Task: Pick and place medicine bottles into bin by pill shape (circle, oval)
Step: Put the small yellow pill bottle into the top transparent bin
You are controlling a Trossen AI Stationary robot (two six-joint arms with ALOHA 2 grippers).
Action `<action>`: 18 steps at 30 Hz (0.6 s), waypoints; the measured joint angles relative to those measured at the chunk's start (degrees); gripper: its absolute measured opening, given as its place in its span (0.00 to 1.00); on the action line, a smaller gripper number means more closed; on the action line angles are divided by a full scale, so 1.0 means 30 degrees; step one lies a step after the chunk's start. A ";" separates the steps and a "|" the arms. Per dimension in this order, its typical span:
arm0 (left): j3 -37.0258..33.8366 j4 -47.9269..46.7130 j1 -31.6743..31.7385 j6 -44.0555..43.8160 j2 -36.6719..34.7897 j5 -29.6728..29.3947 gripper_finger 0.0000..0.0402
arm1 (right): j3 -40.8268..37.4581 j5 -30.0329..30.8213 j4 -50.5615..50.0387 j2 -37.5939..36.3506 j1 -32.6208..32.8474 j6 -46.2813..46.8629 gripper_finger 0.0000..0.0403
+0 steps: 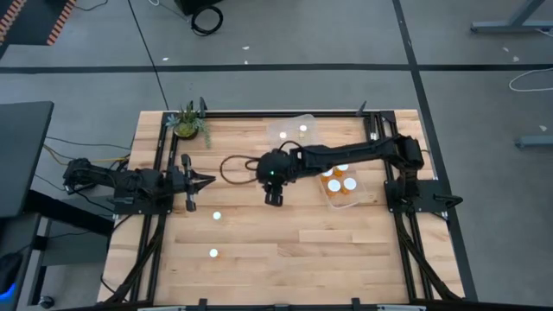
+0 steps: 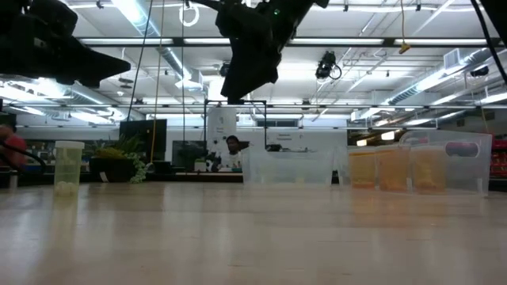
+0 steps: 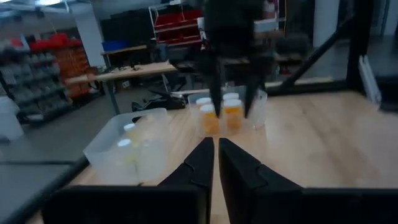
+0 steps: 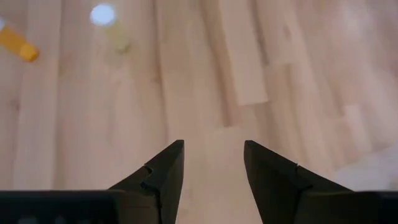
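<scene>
Two medicine bottles stand loose on the wooden table, seen from above as white caps: one near the middle left, one nearer the front edge. My right gripper hangs open and empty above the table's middle, right of the nearer-middle bottle; a second bottle shows at the edge of the right wrist view. One loose bottle shows in the low view. My left gripper is shut and empty at the left. Its wrist view shows its fingers closed and my right gripper farther off.
A clear bin with white-capped bottles stands at the far middle. A second clear bin with amber bottles stands at the right, under my right arm. A potted plant stands at the far left corner. A dark cable loop lies between the grippers.
</scene>
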 joint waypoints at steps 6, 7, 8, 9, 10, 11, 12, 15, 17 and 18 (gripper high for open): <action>0.0474 -0.0944 -0.0018 -0.3103 0.0104 0.0229 0.06 | -0.0895 0.0107 -0.0014 0.0000 0.1452 0.1083 0.43; 0.0874 -0.1573 -0.0013 -0.3663 0.0215 0.0554 0.06 | -0.0994 0.0320 -0.0021 0.0000 0.1682 0.1237 0.43; 0.1289 -0.2334 -0.0013 -0.4152 0.0427 0.0822 0.05 | -0.1100 0.0567 -0.0014 0.0000 0.1907 0.1378 0.43; 0.1632 -0.3077 -0.0013 -0.4766 0.0750 0.0983 0.05 | -0.1193 0.0846 -0.0014 0.0000 0.2087 0.1484 0.43; 0.1926 -0.3725 -0.0019 -0.5255 0.1164 0.1021 0.04 | -0.1244 0.1096 -0.0042 0.0000 0.2257 0.1532 0.43; 0.2201 -0.4210 -0.0021 -0.5524 0.1587 0.1016 0.04 | -0.1277 0.1317 -0.0062 0.0000 0.2391 0.1558 0.43; 0.2456 -0.4481 -0.0027 -0.5748 0.2040 0.1015 0.04 | -0.1283 0.1500 -0.0111 0.0000 0.2509 0.1565 0.43; 0.3186 -0.4975 -0.0028 -0.6159 0.3739 0.1413 0.06 | -0.1283 0.1849 -0.0545 0.0000 0.2726 0.1545 0.43; 0.3769 -0.5619 -0.0028 -0.6605 0.5015 0.2117 0.09 | -0.1290 0.1922 -0.1032 0.0000 0.2753 0.1574 0.43; 0.4098 -0.5883 -0.0043 -0.6891 0.5663 0.2441 0.10 | -0.1283 0.1938 -0.1384 0.0000 0.2753 0.1640 0.43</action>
